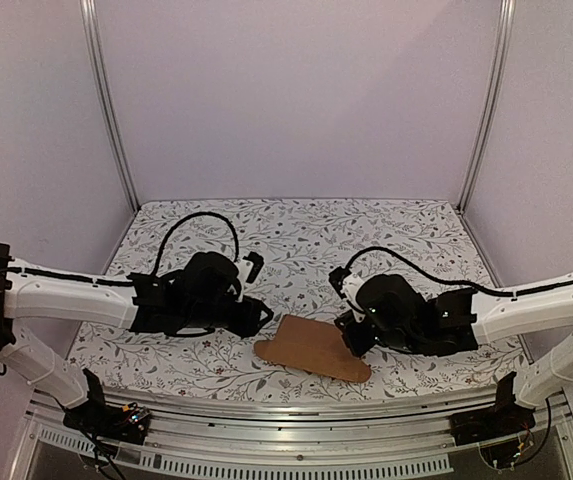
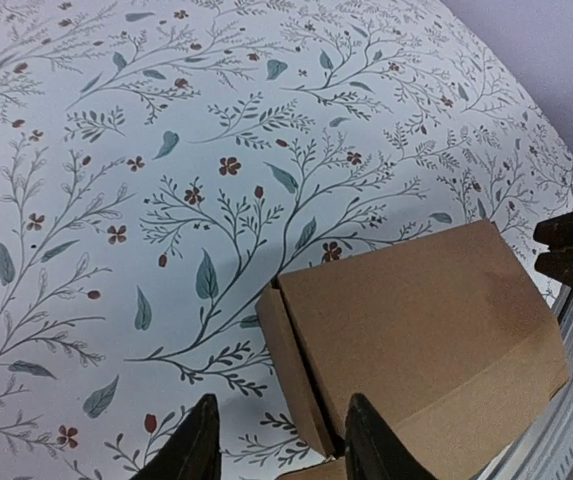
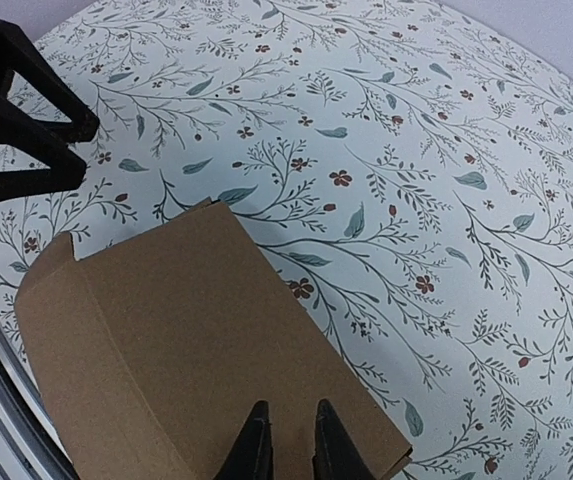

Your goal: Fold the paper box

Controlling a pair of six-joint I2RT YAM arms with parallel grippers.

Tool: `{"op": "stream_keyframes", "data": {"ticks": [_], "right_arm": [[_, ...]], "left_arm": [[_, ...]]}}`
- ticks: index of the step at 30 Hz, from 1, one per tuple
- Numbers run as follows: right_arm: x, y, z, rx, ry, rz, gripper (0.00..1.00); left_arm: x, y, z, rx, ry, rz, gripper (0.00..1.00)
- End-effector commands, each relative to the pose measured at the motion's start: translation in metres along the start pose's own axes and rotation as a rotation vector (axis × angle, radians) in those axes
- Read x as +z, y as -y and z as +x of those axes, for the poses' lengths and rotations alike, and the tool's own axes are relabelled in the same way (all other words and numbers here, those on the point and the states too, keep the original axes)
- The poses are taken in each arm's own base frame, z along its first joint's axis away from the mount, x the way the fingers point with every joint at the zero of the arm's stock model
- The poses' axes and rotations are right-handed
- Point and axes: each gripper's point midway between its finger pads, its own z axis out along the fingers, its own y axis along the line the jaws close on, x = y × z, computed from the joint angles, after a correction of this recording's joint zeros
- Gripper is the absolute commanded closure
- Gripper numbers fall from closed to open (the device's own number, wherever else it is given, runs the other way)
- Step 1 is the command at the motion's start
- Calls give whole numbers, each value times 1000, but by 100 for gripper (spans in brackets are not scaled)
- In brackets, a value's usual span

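Box flat, long axis L-R; L hand spread, R hand barely parted.

My left arm and right arm stretch inward, low and almost level, so my two grippers face each other. My left gripper holds its fingers well apart. My right gripper shows only a slim gap between its fingers. The left gripper sits ahead and to its left.
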Motion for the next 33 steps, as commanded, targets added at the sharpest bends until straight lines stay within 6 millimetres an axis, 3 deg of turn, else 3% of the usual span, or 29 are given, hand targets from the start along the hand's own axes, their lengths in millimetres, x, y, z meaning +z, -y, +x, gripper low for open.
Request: {"op": "stream_keyframes", "data": {"ticks": [1,6,12,24,28,33], "right_arm": [[-13,18,25,29,-67,36,86],[-19,23,36,87,-97,9,96],[-13,15,49,106,-150,-28,100],[11,11,111,116,-334,-31,100],[11,12,115,117,-342,-25,100],[8,12,104,121,-310,-25,100]], "left_arm": [[12,10,0,-24,-49,108,57],[24,16,9,-43,-119,183,55],[32,11,23,-56,-170,180,59],[45,-3,56,-83,-271,131,61],[51,-7,68,-93,-305,117,62],[54,-7,73,-99,-321,119,63]]}}
